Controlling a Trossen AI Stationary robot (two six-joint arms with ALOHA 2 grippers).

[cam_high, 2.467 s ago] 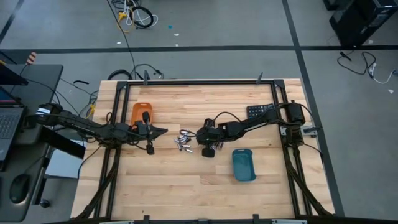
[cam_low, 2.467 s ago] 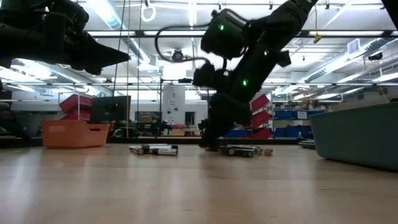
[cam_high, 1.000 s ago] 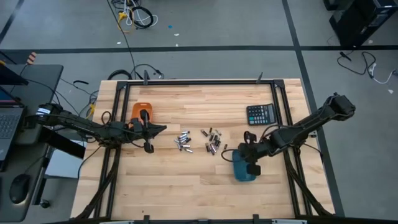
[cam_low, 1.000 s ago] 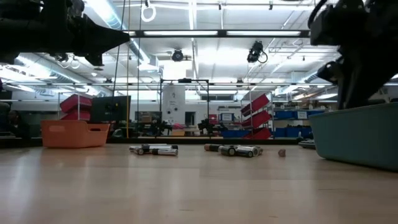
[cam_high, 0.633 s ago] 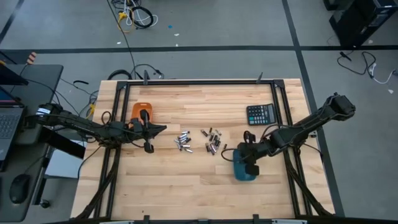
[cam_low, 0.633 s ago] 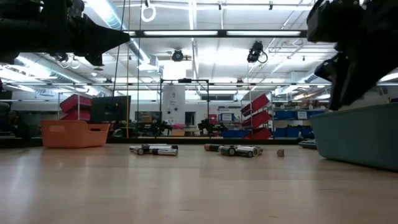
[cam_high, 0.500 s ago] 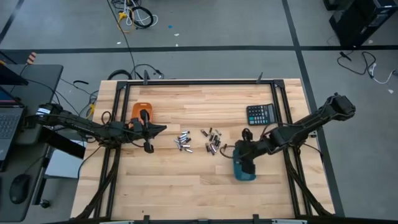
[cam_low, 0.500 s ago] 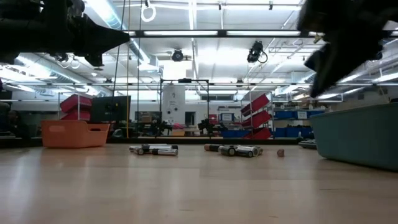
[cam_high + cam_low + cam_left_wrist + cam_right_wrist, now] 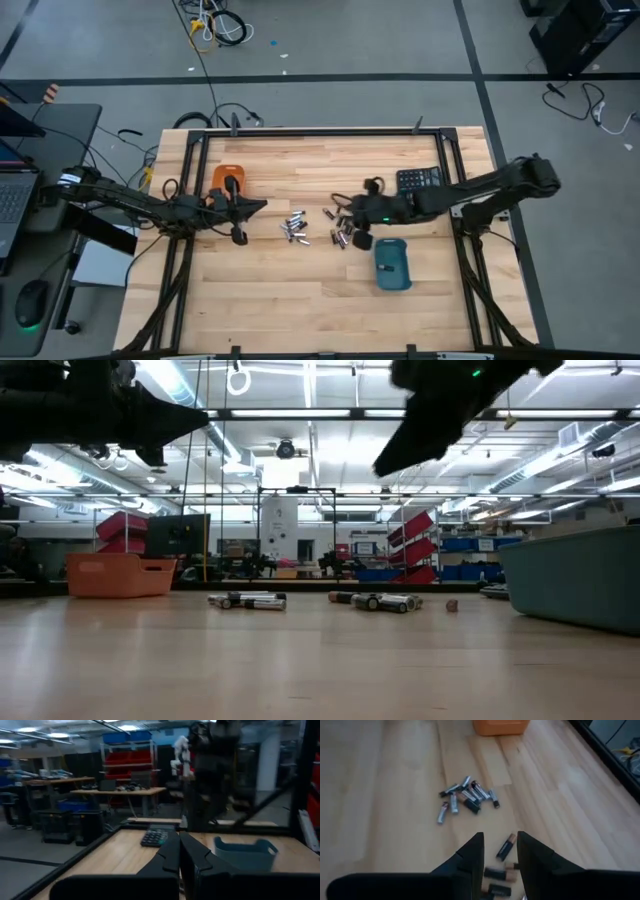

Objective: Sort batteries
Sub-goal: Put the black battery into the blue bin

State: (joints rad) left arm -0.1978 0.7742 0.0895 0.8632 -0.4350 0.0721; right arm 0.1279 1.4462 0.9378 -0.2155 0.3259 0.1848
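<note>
We see pale wood-plank table (image 9: 300, 290) inside a black metal frame. The batteries (image 9: 295, 228) are small cylinders, silvery with dark and coppery ends, lying loose mid-table in two clusters: one left of centre, the second cluster (image 9: 341, 230) just to its right. No print on them is legible to us.

Orange tray (image 9: 227, 178) sits far left, smooth moulded plastic with rounded corners; blue tray (image 9: 392, 264) sits near right, same build. Black calculator (image 9: 417, 180) lies far right, grid of keys, no readable markings.

Right gripper (image 9: 352, 222) has swung left from over the blue tray to above the right-hand cluster; its dark fingers (image 9: 472, 851) stand apart, released, nothing between them. Cells lie on the wood right below them.

Left gripper (image 9: 262, 207) stays clenched and empty, raised between the orange tray and the left cluster, slightly higher than before.
</note>
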